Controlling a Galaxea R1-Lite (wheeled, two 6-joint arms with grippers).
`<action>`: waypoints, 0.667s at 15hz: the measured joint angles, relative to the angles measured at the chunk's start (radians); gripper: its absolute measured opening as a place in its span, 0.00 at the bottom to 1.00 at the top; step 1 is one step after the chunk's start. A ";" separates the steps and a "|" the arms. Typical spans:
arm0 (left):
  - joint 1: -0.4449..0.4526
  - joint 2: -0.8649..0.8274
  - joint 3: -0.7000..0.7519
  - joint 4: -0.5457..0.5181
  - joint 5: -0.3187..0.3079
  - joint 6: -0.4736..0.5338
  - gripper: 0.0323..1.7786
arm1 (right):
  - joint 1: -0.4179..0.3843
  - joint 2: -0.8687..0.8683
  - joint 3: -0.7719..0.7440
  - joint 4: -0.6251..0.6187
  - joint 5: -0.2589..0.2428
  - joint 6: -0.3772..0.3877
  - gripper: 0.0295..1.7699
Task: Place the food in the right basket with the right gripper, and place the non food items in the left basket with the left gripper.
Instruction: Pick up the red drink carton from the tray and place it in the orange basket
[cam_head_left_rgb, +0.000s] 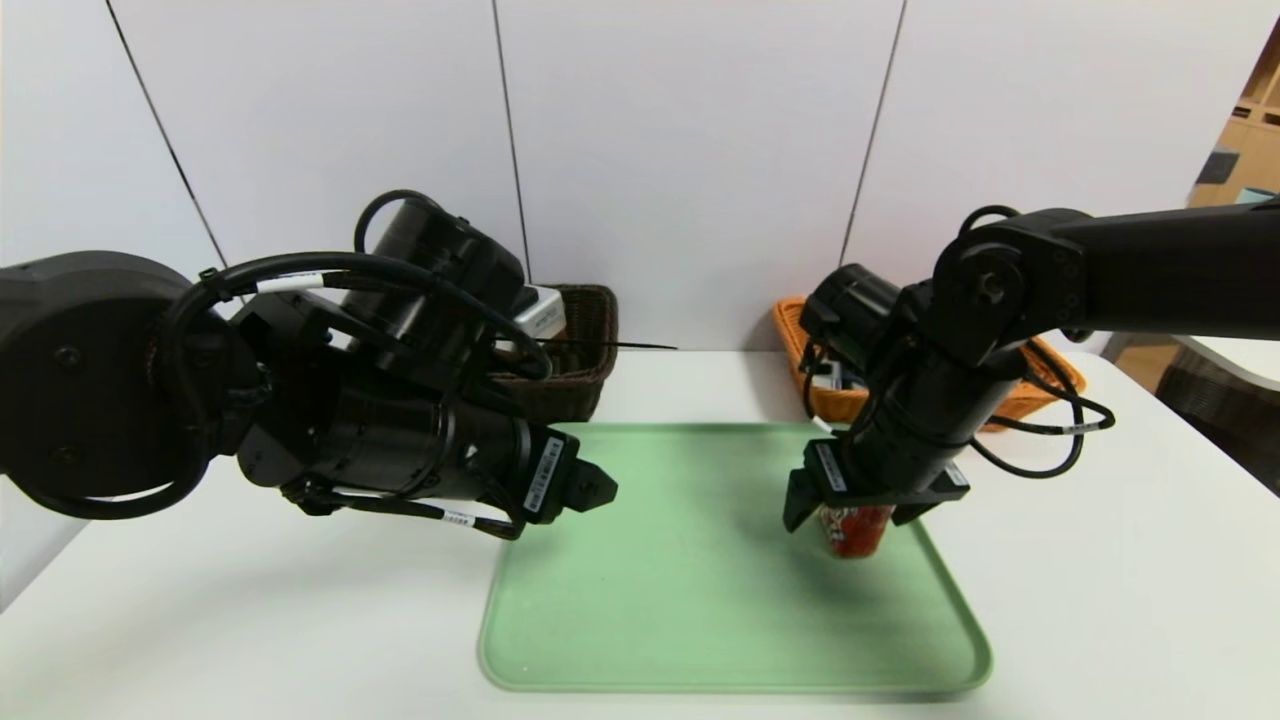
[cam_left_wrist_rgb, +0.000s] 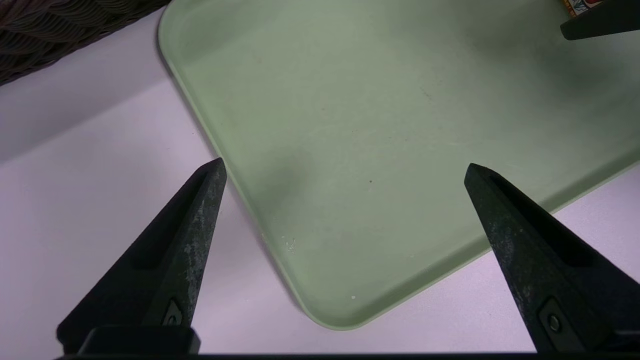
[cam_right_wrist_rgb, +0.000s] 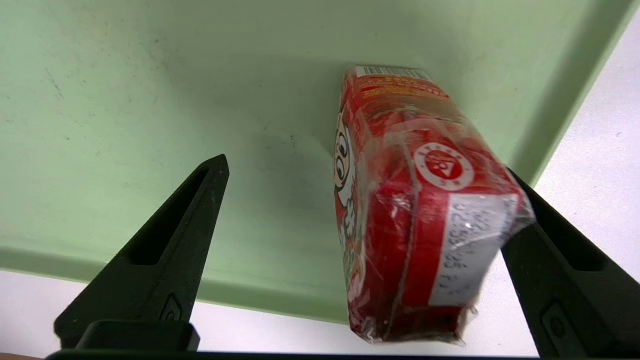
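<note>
On the white tabletop (cam_head_left_rgb: 1100, 600) | green tray (cam_head_left_rgb: 700, 600), red snack pack (cam_right_wrist_rgb: 420, 210) standing near its right edge | right end effector (cam_head_left_rgb: 860, 505) spread wide, pointing down, pack between the fingers, touching or nearly touching one | step: centre pack, lower, then close squarely | left end effector (cam_left_wrist_rgb: 345, 170) spread, empty, over tray's left edge.

Even, fairly bright light from overhead, with no hard glare. Soft shadows lie on the green tray (cam_head_left_rgb: 700, 600) beneath both arms, darkest in the right wrist view beside the red packet (cam_right_wrist_rgb: 420, 210), whose wrap shows faint sheen and slight blur. Head view's edges curve, and the left arm's bulk looks soft.
</note>
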 joint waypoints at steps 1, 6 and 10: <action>0.000 0.001 0.000 0.000 0.000 0.000 0.95 | 0.000 0.002 0.003 0.000 0.000 0.000 0.91; 0.000 0.007 -0.005 0.000 -0.001 0.001 0.95 | 0.000 -0.001 0.009 0.000 0.008 0.000 0.49; 0.000 0.011 -0.006 0.000 0.001 0.000 0.95 | 0.000 -0.009 0.014 0.001 0.008 -0.001 0.20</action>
